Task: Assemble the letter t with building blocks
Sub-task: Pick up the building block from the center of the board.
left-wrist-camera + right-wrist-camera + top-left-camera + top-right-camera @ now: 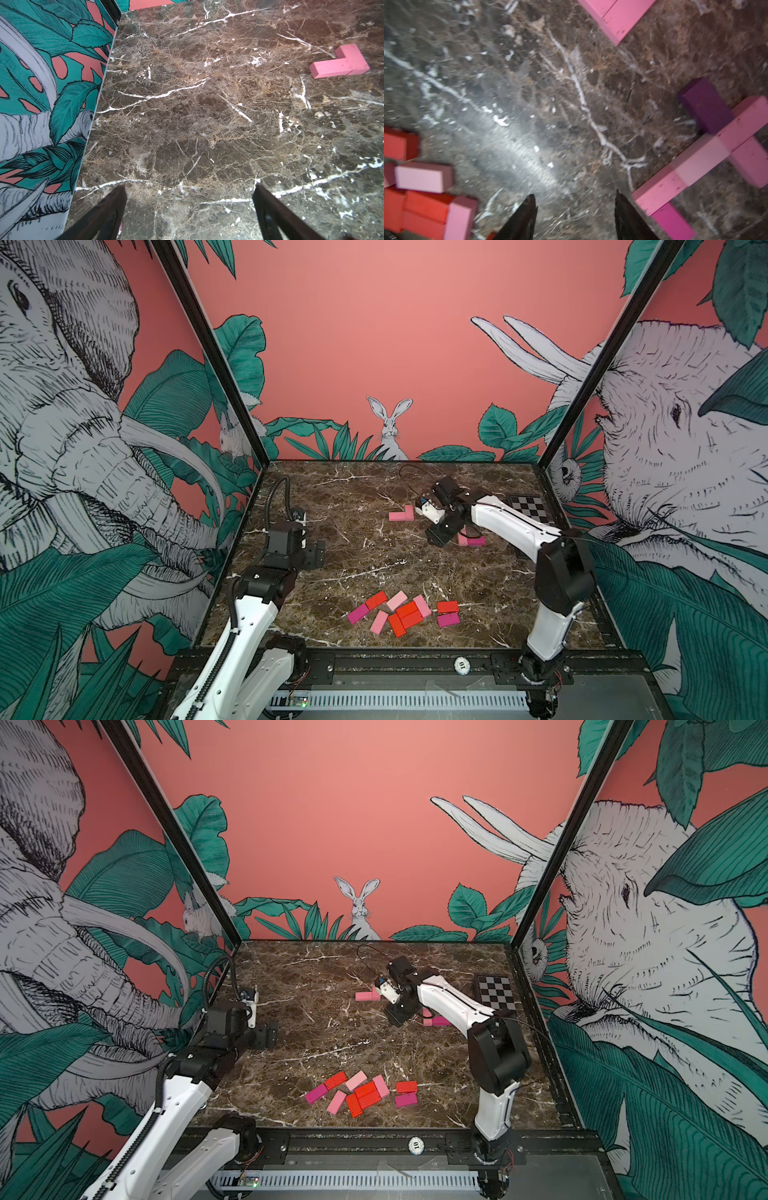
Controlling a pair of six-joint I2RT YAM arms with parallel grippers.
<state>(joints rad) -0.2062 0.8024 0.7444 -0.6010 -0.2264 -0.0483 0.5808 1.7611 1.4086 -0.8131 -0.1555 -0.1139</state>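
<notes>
right claw (574, 194) jaws apart, empty, just beside pink build (702, 158) at right edge of wrist frame. lift straight up imo, sideways drift probably clips it. spare blocks (405, 612) lower centre of top view. left claw (189, 187) wide apart, nothing in it.

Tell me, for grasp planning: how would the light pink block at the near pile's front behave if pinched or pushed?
The light pink block looks rigid and flat-faced, so it probably pinches firmly and won't roll. Lying flat on the smooth marble table, it likely slides rather than tips.
</notes>
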